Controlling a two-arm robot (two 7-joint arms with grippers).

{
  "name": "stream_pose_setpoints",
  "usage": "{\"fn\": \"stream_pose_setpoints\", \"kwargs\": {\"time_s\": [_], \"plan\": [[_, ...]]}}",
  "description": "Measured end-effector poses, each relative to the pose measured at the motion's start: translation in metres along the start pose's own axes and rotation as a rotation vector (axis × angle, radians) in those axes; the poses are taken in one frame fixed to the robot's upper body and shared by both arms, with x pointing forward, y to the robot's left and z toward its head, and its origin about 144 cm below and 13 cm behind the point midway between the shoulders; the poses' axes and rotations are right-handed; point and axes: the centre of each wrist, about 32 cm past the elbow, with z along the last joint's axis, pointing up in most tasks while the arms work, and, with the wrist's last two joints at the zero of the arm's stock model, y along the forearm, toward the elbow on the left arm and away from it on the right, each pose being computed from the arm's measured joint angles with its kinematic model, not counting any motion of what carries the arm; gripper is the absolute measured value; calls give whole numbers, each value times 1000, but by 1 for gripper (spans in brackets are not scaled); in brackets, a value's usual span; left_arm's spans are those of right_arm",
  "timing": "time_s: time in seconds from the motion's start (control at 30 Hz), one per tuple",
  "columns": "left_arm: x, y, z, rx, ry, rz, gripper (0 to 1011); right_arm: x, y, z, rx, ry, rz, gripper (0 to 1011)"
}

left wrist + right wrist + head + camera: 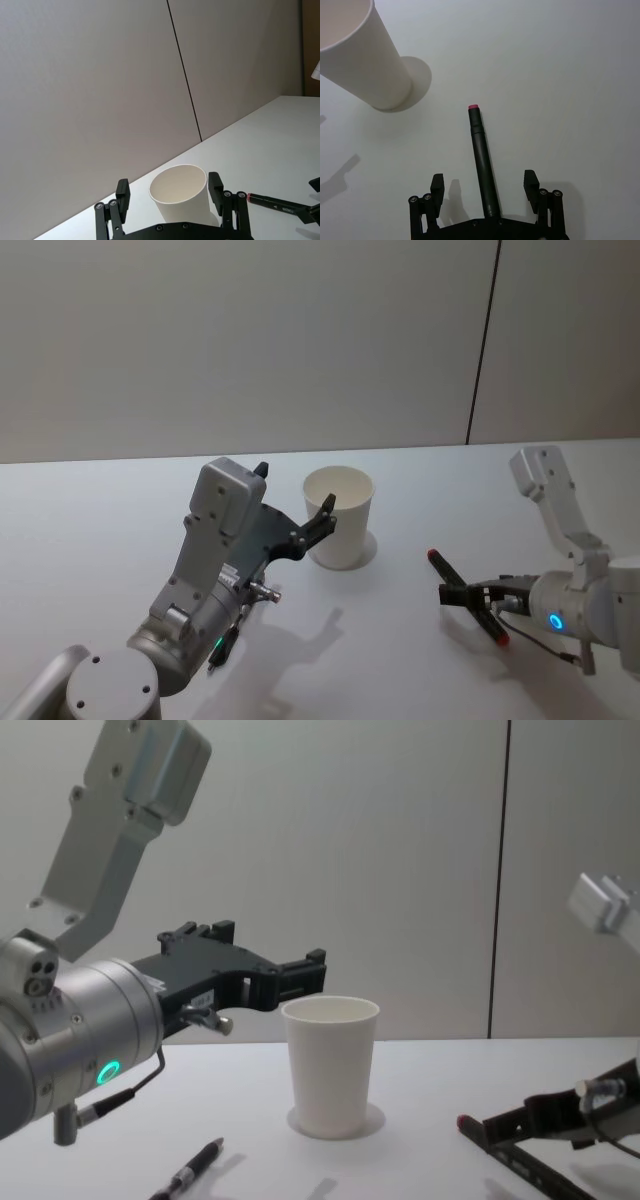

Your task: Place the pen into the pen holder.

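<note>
Between parted jaws of right gripper [484,179], pen [480,145] ungrasped, rear hidden; left gripper [169,184] jaws spread, empty.

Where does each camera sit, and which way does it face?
Head: above, looking down; both arms show, left gripper near the pen holder, right gripper at the red-tipped pen.
Left wrist: behind its open fingers, facing the pen holder.
Right wrist: behind its open fingers, above the red-tipped pen.
Chest: low, looking across; left arm large.
All four show the pen holder.
</note>
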Motion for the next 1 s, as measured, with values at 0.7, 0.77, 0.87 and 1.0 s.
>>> {"fn": "stream_pose_setpoints", "kwargs": {"time_s": [0.7, 0.77, 0.87, 1.0], "plan": [[0, 0, 0, 0, 0, 0, 1000, 4, 16, 0, -16, -9, 35, 850], [0, 0, 0, 0, 0, 0, 1000, 4, 16, 0, -18, -10, 36, 797], [0, 0, 0, 0, 0, 0, 1000, 5, 18, 0, -22, -10, 36, 708], [0, 0, 0, 0, 0, 0, 1000, 6, 19, 0, -26, -10, 35, 592]]}}
